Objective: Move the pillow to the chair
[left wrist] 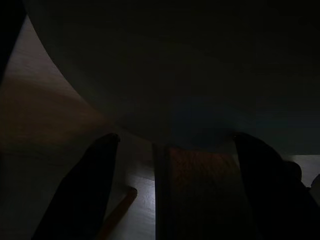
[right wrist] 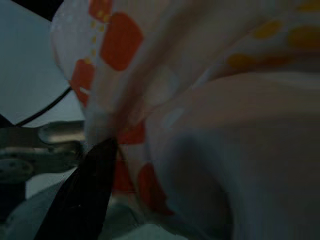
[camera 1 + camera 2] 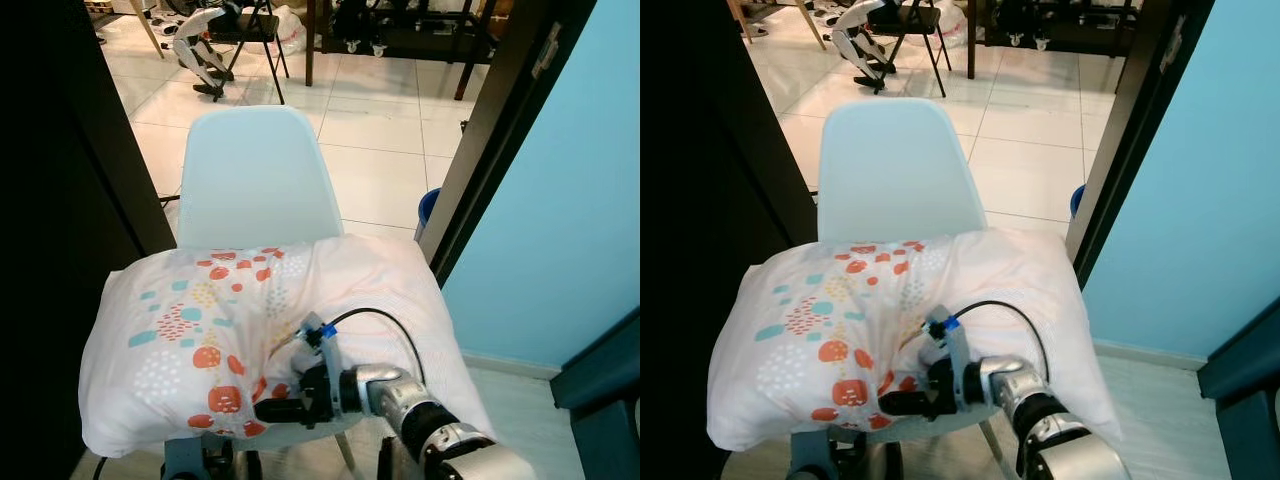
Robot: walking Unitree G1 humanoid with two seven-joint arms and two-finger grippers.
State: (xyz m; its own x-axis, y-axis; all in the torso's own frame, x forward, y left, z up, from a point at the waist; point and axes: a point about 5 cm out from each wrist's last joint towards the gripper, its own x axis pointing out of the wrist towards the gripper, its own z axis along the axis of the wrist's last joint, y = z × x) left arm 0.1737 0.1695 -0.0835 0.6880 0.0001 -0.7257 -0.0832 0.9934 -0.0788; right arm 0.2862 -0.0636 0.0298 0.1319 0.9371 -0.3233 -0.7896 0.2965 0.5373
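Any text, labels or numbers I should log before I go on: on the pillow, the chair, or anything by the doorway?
No readable text in any view.
Pillow: printed dots and blobs in orange, teal and yellow, no lettering.
Chair: plain pale backrest, no label showing.
Right hand at the pillow's front edge: a small blue tag sits near its cable, too small to read.

A lived-in indoor room, part home, part workspace: pale tiled floor (image 3: pixel 380 150), a light blue wall (image 3: pixel 560 200) on the right, a dark doorframe (image 3: pixel 490 140), and a black folding chair (image 3: pixel 250 35) at the far side.
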